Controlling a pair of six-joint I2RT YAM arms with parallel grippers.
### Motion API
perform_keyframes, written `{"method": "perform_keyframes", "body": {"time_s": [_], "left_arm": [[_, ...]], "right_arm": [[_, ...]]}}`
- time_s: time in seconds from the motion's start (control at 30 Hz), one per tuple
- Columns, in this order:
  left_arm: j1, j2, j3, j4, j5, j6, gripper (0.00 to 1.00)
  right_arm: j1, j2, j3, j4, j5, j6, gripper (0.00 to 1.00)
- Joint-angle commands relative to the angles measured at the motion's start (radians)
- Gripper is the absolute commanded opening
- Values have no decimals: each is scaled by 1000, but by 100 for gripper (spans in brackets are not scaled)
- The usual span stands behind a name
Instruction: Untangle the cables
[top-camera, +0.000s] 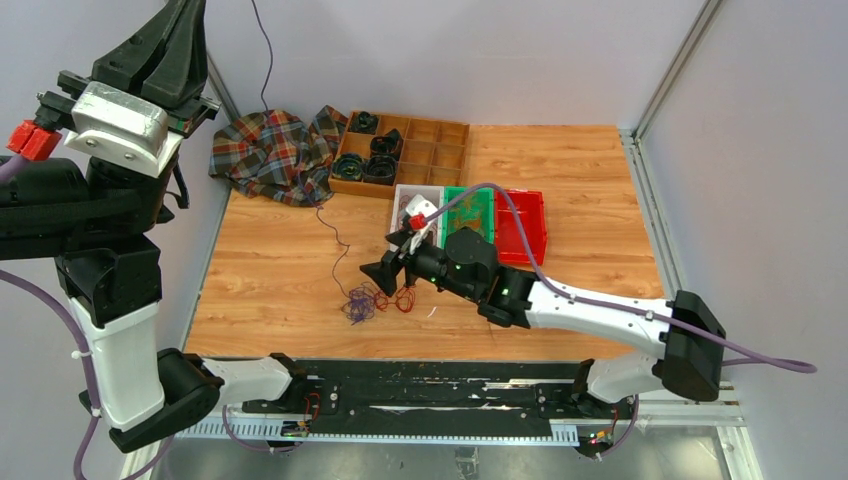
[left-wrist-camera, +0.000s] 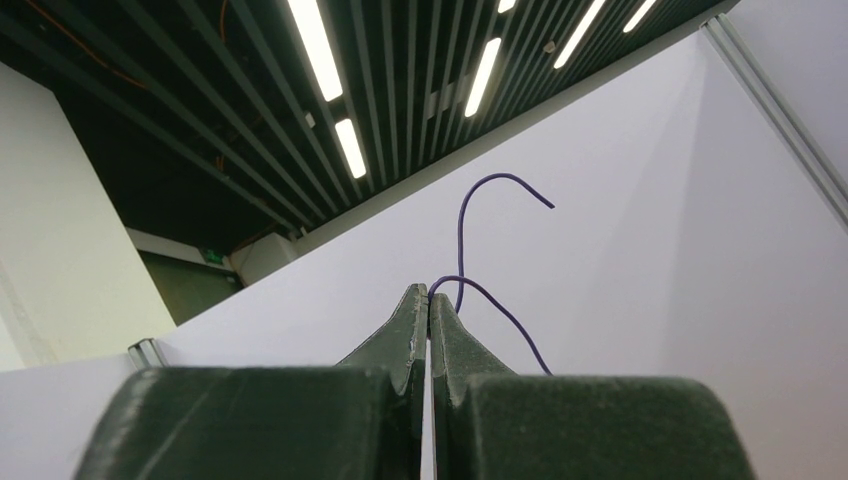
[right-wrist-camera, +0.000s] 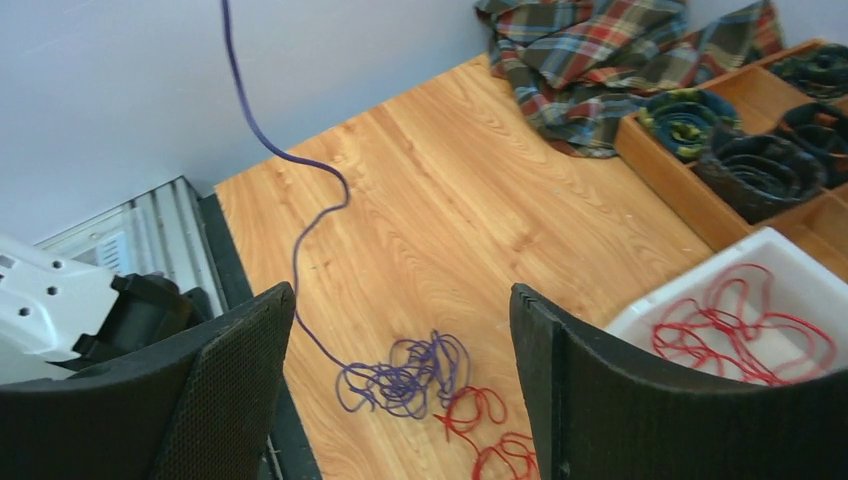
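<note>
Left hand (left-wrist-camera: 428, 292) was up high, off the counter's (top-camera: 560, 180) 10 o'clock corner. Its fingers were pressed together on the thin purple cable (left-wrist-camera: 462, 240), free end curling above the tips. Looked deliberate: lifting one end tensions the strand so it draws out of the heap.

Cable ran down past the plaid cloth (top-camera: 270, 150) to the purple tangle (top-camera: 358, 300), lying on the wood at roughly 8 o'clock from counter centre. Thin red cable (top-camera: 403, 298) lay against the tangle at its 3 o'clock. Couldn't tell how far the two were interlocked.

Right hand (right-wrist-camera: 400, 290) hovered low at 3 o'clock of the heap, fingers spread wide, nothing between them. My read: placed to pin or pick the red loops while the left pulls.

More red cable sat in the white plastic bin (right-wrist-camera: 680, 280) at 12 o'clock of the right hand, so freed strands likely go there.

Risk: the raised purple drags the whole heap along.
</note>
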Motion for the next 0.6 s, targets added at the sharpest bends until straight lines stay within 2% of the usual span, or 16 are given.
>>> {"method": "perform_keyframes", "body": {"time_s": [0.0,0.2,0.4,0.47,0.57], "left_arm": [[-5,2,1,-14,-16,14,0],[-5,-11,-14,-32,-27,8,0],[-5,-40,-50,-34,-36,8,0],[-5,-42,-47,-45,-44,9,0],[-5,-75,-105,-40,-64,4,0]], "right_arm": [[-3,85,83,43,-129,60,79],[-3,178,80,230,-191,116,76],[-3,266,151,258,-129,127,68],[-5,283,173,251,-114,119,56],[-11,272,161,254,-78,107,22]]}}
